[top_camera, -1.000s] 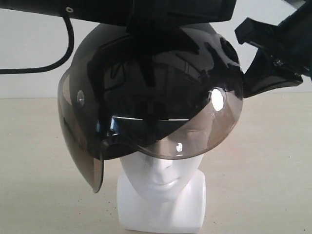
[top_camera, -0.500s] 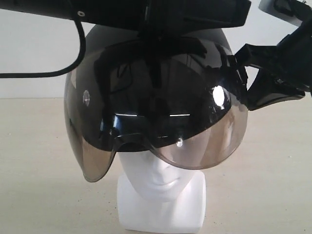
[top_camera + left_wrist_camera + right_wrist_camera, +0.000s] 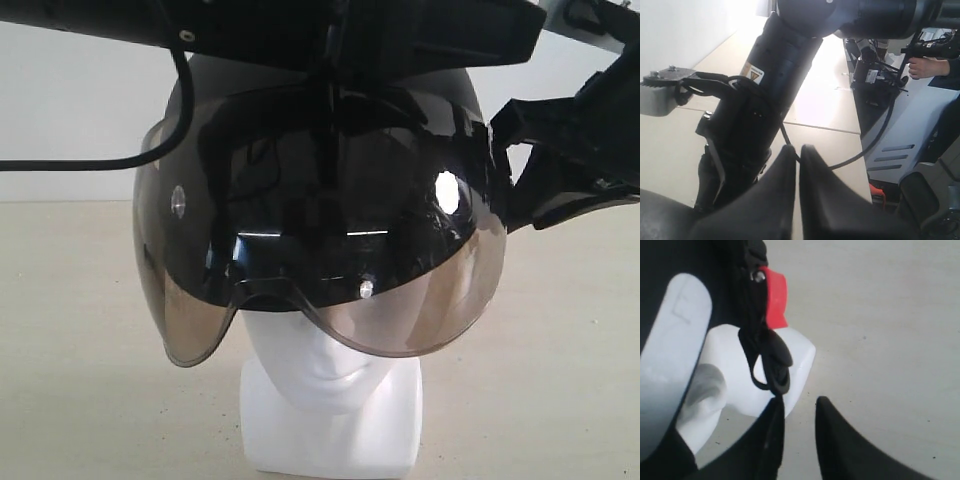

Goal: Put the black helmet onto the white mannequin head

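The black helmet (image 3: 320, 150) sits over the white mannequin head (image 3: 330, 390), its smoky visor (image 3: 420, 300) down over the eyes; nose, lips and neck base show below. My left arm (image 3: 400, 30) lies across the helmet's top. In its wrist view the left gripper (image 3: 796, 148) is shut, with only a sliver of gap and nothing in it. My right gripper (image 3: 515, 165) stands at the helmet's right side. In the right wrist view it (image 3: 799, 401) is open over bare table, beside the neck base (image 3: 790, 355) and the hanging chin strap (image 3: 772, 365) with its red buckle (image 3: 775, 297).
A black cable (image 3: 150, 150) loops from the left arm past the helmet's left side. The beige table (image 3: 560, 380) spreads round the base. The left wrist view shows the other arm (image 3: 775, 75) and, off the table, equipment and a person's hand (image 3: 922, 65).
The helmet has turned to face forward and the visor's hanging left edge has swung up level. The left arm has shifted right over the top. The right gripper has edged right.
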`<state>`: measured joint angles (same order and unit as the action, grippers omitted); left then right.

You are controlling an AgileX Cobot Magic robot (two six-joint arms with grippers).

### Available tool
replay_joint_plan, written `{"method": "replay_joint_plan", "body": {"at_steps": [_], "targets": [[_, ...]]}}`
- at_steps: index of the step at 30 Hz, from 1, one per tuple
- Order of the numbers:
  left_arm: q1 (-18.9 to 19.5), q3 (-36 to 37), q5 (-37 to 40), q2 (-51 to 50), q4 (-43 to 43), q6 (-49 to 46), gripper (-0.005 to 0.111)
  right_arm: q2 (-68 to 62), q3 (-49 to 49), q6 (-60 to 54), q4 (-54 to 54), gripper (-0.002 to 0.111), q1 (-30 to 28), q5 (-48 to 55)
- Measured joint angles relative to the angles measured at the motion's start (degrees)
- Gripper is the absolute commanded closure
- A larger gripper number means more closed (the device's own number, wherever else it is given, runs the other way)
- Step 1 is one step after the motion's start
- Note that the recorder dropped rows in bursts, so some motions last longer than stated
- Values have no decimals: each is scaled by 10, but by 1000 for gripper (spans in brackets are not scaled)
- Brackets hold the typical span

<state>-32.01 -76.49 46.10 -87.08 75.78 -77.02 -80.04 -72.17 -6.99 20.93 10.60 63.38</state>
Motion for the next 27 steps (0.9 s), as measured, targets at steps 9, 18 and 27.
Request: {"method": "replay_joint_plan", "body": {"at_steps": [9,18,27], "targets": [[0,0,-1,0,0,0,102,-4,-37,-5,-28,61,-2,25],[0,0,-1,0,-1,0,102,-5,-100,-13,-21,61,-5,48],[0,0,-1,0,-1,0,102,-6,-161,-11,-10,77,-5,60]]}}
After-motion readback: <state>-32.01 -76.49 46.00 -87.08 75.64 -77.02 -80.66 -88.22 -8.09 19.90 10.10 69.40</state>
